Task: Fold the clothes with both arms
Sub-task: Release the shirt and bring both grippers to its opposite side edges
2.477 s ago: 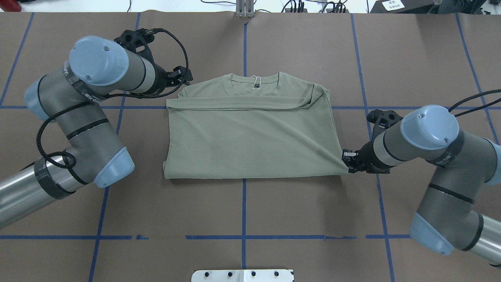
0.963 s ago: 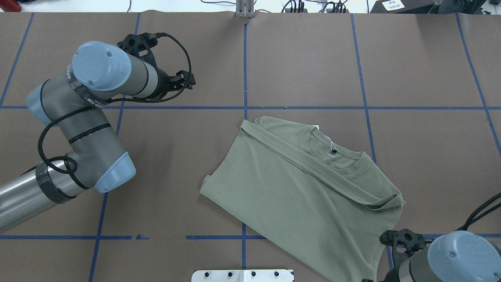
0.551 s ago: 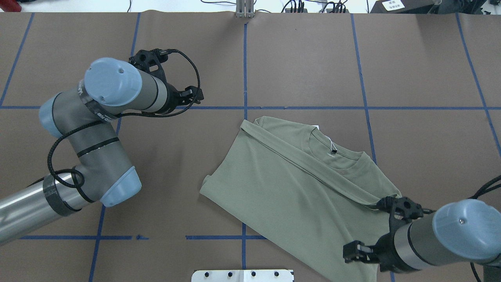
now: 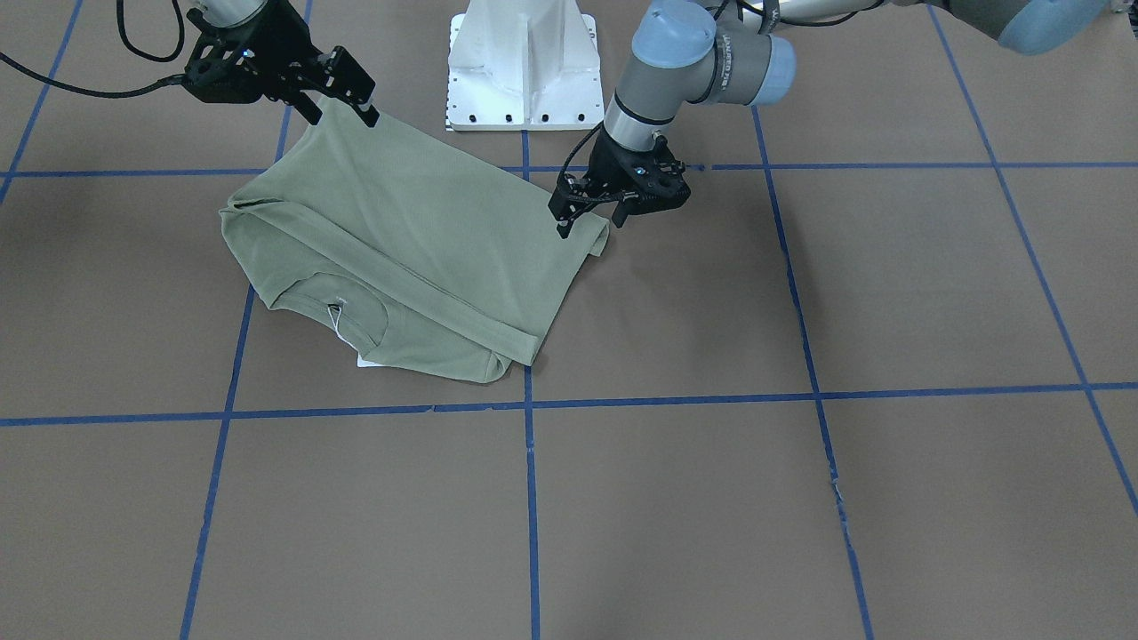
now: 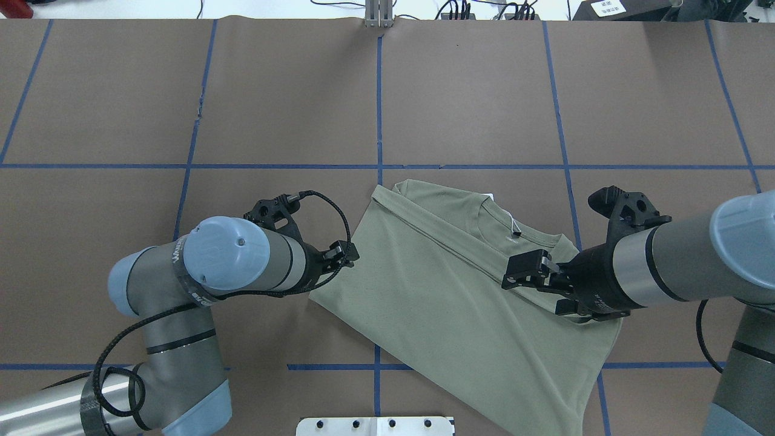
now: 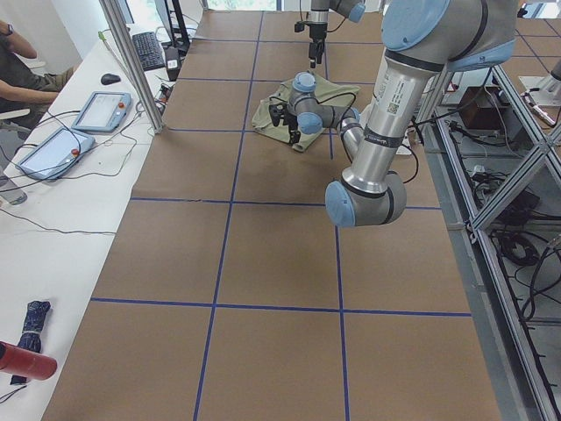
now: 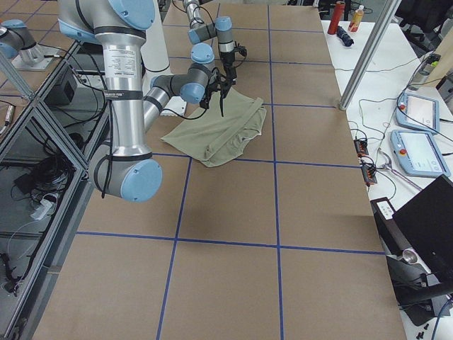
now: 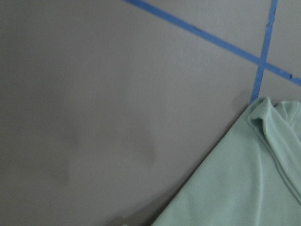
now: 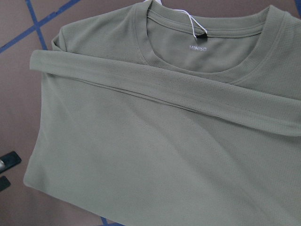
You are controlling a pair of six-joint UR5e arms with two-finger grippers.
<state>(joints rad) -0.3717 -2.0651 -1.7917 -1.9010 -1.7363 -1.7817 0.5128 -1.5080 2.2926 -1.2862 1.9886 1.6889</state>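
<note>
Since the shirt (image 4: 400,231) lies flat on the table (image 4: 800,489) but skewed to the blue tape lines, just out from the pedestal (image 4: 520,62) and on the robot's right of centre, with the hem end folded up across below the collar (image 9: 141,42), I'd say the step is getting a hold on its bottom corners. Left gripper (image 4: 588,224): jaws spread, low, straddling the bottom corner on the robot's left; touching or not, can't tell. Right gripper (image 4: 340,114): jaws spread too, empty, hanging above the cloth. To do it well: pinch all layers at the corner, not just the top one. Right takes the matching corner. Lift together, level, edge taut, so the hem end doesn't slide out.
</note>
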